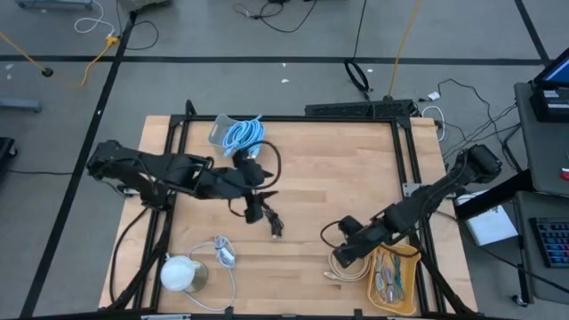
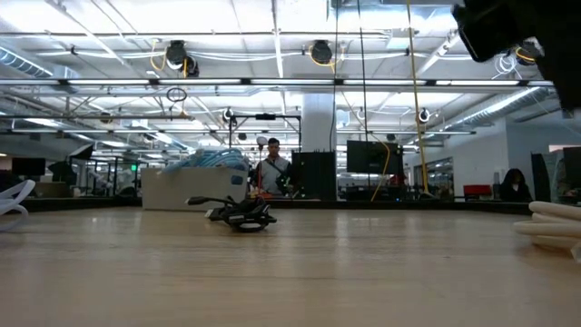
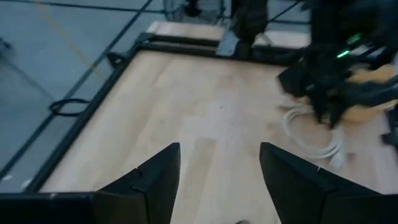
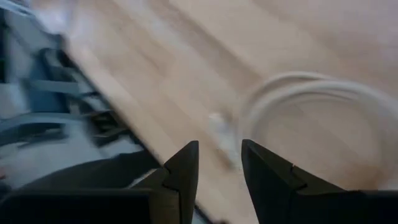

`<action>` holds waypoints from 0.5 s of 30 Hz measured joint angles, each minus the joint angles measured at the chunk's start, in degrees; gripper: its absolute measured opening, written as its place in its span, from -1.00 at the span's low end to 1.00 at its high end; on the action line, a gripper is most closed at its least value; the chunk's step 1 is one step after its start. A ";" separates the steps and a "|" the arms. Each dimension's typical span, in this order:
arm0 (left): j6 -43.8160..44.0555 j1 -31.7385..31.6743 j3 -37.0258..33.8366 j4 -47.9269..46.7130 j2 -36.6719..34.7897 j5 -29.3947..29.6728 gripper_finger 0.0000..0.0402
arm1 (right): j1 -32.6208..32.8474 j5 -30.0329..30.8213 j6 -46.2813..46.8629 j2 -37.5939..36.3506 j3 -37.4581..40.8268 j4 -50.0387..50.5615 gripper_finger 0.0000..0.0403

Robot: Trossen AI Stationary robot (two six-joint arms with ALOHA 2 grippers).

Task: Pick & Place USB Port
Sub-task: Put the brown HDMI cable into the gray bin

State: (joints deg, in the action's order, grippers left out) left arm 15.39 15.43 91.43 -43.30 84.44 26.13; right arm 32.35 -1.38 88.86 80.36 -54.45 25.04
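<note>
The right gripper [image 1: 342,255] hangs low over the near right part of the table [image 1: 320,178], its two fingers [image 4: 183,171] parted by a narrow gap and closed on nothing. Directly under and just ahead of it lies the coiled white cable [image 1: 342,267], which I take to be the task's thing; its small plug end [image 4: 219,124] lies on the bare wood just beyond the fingertips in the right wrist view, with the loop [image 4: 311,99] curving away to one side. The coil touches or nearly touches the yellow tray [image 1: 396,277] at the table's right near corner (which of the two the overhead picture does not settle), and that tray already holds a few small cable pieces.

The plug's long axis seems to run roughly along the line of the fingers and not across them, so the jaws probably need a slight turn or a sideways shift before they can pinch it cleanly. The right arm is plainly the nearer one; a short drop is all that separates it from the cable.

The left gripper [image 1: 267,212] sits near the middle of the table, fingers [image 3: 155,180] spread wide and empty, well apart from the white coil. Farther out are a dark cable [image 1: 276,227] just beside it, a blue cable bundle [image 1: 240,133] at the far edge, and a white round object with its cord [image 1: 182,271] at the near left.
</note>
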 joint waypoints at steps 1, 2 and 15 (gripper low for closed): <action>0.25 0.58 -0.16 -1.07 -0.30 1.19 0.11 | -0.11 0.04 0.54 0.41 -0.52 -1.46 -0.43; 0.43 1.25 -0.27 -2.21 -0.38 2.27 0.11 | -0.23 -0.25 0.99 0.93 -0.95 -2.41 -0.43; 1.32 11.13 -0.38 -8.64 -0.61 10.00 0.11 | 0.02 -3.56 9.50 8.16 -4.36 -1.44 -0.43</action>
State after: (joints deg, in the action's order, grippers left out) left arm 16.70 26.56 91.05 -51.94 83.83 36.13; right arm 32.37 -4.93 98.36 88.52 -58.81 23.60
